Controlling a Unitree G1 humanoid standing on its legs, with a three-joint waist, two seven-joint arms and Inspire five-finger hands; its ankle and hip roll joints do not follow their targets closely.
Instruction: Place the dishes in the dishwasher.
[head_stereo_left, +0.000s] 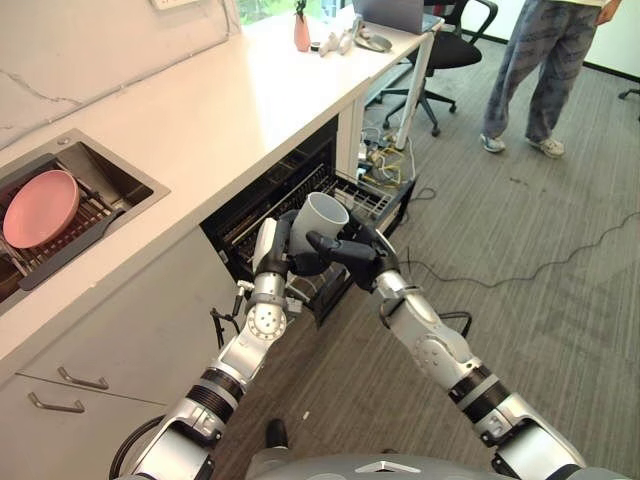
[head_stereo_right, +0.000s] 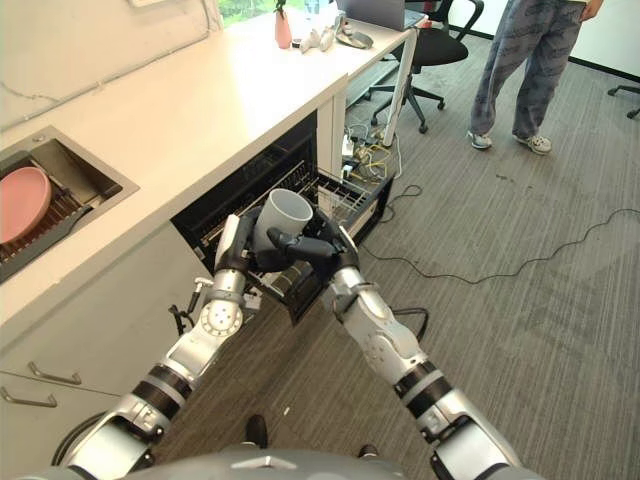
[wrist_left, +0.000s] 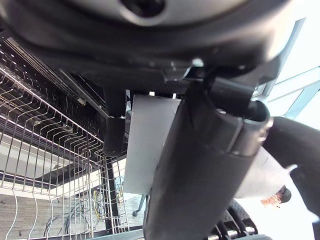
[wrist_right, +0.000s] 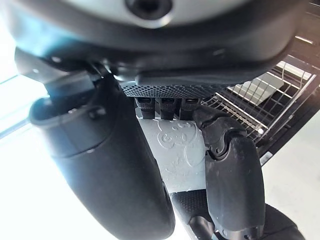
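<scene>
Two hands on one white cup (head_stereo_left: 320, 216), held in the air just above the pulled-out wire rack (head_stereo_left: 362, 199) of the open dishwasher (head_stereo_left: 280, 195). Left hand (head_stereo_left: 276, 243) on the cup's left side, fingers curled round its wall. Right hand (head_stereo_left: 352, 256) on the near right side, fingers (wrist_right: 232, 170) bent against the patterned wall, thumb on the other side. Cup tilted, open mouth up and toward the far right. Farther left, a pink plate (head_stereo_left: 40, 207) in the sink (head_stereo_left: 120, 180) of the desk (head_stereo_left: 220, 100). Far right, a person (head_stereo_left: 545, 60) standing on the floor.
</scene>
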